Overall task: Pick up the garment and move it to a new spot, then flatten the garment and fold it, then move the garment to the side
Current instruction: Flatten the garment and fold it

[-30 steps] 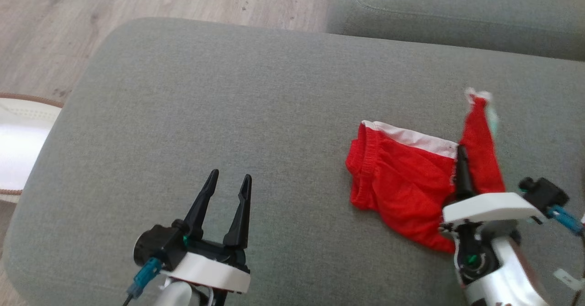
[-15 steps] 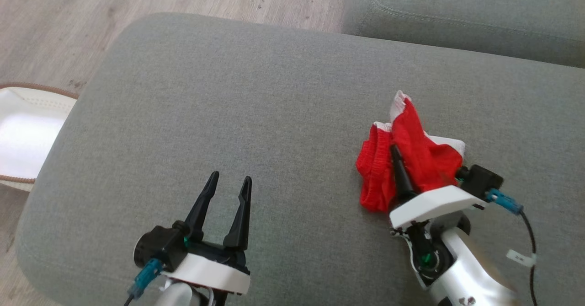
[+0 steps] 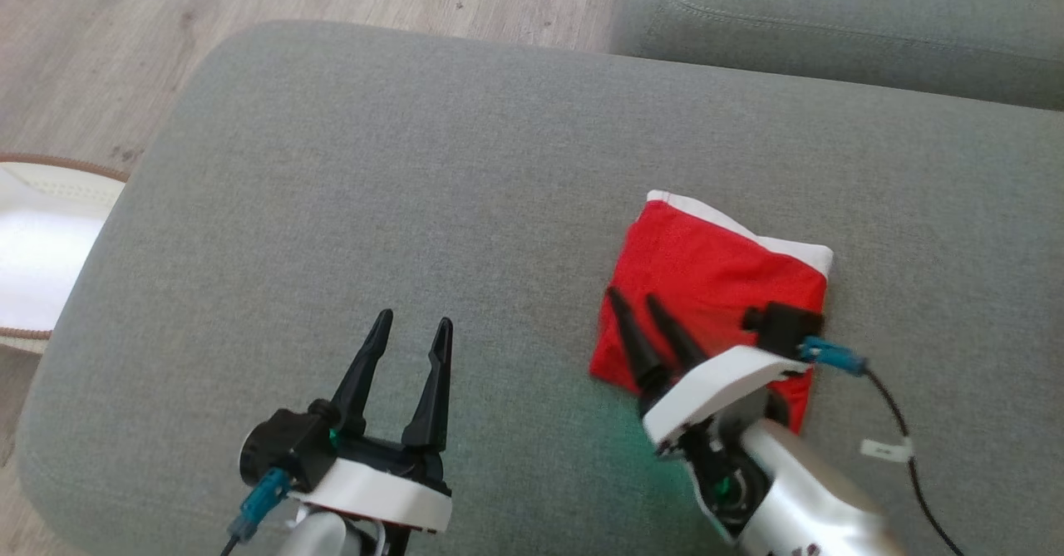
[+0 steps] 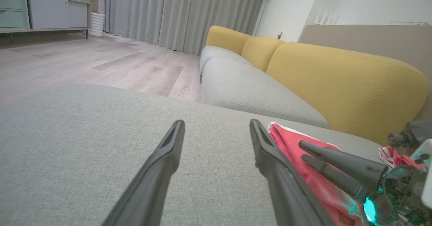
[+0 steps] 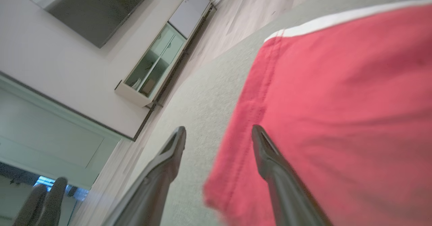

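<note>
Grey sofa cushion (image 3: 399,174) is spread below. The red garment (image 3: 715,278) is laid folded under the right jaws, parted and empty; left jaws, likewise parted and empty, are held well aside.

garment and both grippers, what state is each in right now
garment: folded flat, lying on the grey cushion, not gripped
left gripper: open, empty, over bare cushion
right gripper: open, empty, fingers straddling the garment's edge
</note>
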You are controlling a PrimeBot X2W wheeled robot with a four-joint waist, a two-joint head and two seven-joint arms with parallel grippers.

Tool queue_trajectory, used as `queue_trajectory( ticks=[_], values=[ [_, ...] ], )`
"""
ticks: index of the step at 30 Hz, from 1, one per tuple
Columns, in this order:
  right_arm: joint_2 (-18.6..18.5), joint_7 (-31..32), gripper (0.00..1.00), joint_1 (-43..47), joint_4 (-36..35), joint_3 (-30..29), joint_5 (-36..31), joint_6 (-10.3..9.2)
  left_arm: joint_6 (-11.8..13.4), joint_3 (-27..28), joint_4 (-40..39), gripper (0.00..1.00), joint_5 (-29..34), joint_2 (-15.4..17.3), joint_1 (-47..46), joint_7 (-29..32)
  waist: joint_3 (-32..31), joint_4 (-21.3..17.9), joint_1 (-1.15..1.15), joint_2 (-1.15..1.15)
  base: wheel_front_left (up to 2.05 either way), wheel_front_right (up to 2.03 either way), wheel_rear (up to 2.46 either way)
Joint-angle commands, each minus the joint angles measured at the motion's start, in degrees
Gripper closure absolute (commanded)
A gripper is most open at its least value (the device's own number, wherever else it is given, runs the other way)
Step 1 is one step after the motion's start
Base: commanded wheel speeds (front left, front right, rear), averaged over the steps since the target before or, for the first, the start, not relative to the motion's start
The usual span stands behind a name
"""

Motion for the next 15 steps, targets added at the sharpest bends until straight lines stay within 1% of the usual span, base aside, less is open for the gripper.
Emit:
queue_trajectory(
  ticks=[1,5,8,12,15],
  values=[
    [0.37,0.43,0.00,-1.63,-2.56,2.94,1.29,0.43,0.09,2.01,-1.71,0.00,-0.13,-0.04,-1.42,-0.55,-0.17,-0.25,0.00,0.00,0.00,0.00,0.00],
    [0.37,1.21,0.00,-1.62,-3.81,6.57,3.34,0.43,0.09,1.55,-1.60,0.00,1.03,0.56,-1.64,-0.55,-0.53,-0.63,0.00,0.00,0.00,0.00,0.00],
    [0.37,1.13,0.00,-1.78,-4.18,7.71,4.09,0.43,0.09,2.06,-1.67,0.00,0.55,0.44,-1.60,-0.55,-1.04,-0.79,0.00,0.00,0.00,0.00,0.00],
    [0.36,0.37,0.00,-1.73,-4.79,7.47,4.13,0.43,0.09,2.40,-1.79,0.00,0.41,0.39,-1.27,-0.55,-1.61,-1.13,0.00,0.00,0.00,0.00,0.00],
    [-1.09,-1.24,0.00,-1.87,-5.31,6.77,1.25,0.43,0.09,2.82,-2.45,0.00,0.21,0.37,-1.01,-0.55,-2.14,-1.81,0.00,0.00,0.00,0.00,0.00]
  ],
)
